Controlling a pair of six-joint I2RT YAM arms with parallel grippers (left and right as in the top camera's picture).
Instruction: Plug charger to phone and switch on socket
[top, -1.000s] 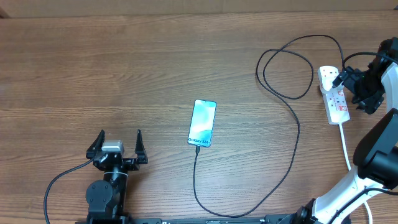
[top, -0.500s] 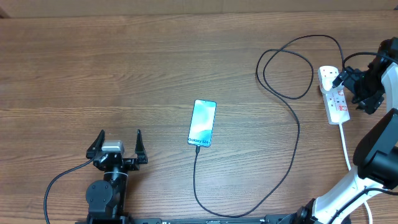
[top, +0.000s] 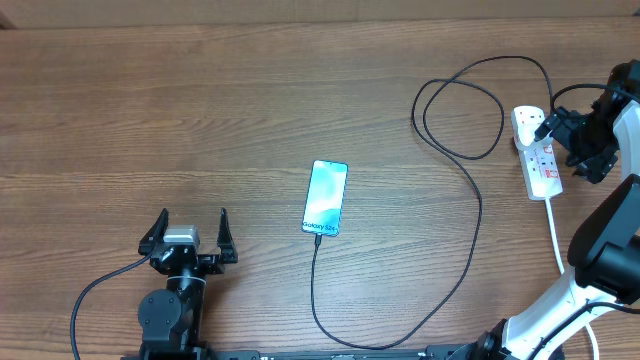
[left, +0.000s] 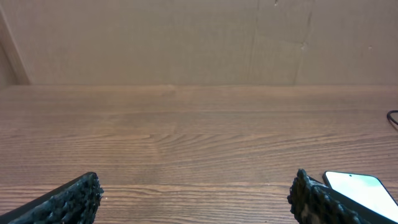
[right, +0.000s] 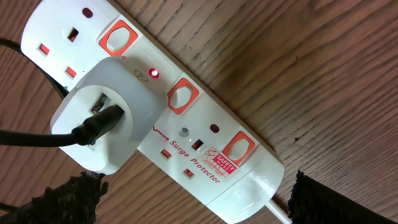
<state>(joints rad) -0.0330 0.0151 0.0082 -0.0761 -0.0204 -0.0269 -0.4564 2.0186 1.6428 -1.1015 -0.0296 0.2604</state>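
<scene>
We see a brown wood-grain surface (top: 200, 100), its grain running left to right, filling nearly the whole overhead view. Along its far edge stands a plain beige board (left: 137, 37), upright, meeting the surface in a straight line. 2 faint vertical seams cross it right of centre.

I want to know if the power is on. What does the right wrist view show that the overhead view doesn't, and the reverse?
Only the right wrist: a lit red light beside the white adapter and the "Surge Protector" label.
Only the overhead: the phone, screen lit, with the charger meeting its near edge, and the open left tool.
Both: the socket, the charger and the wooden table.
</scene>
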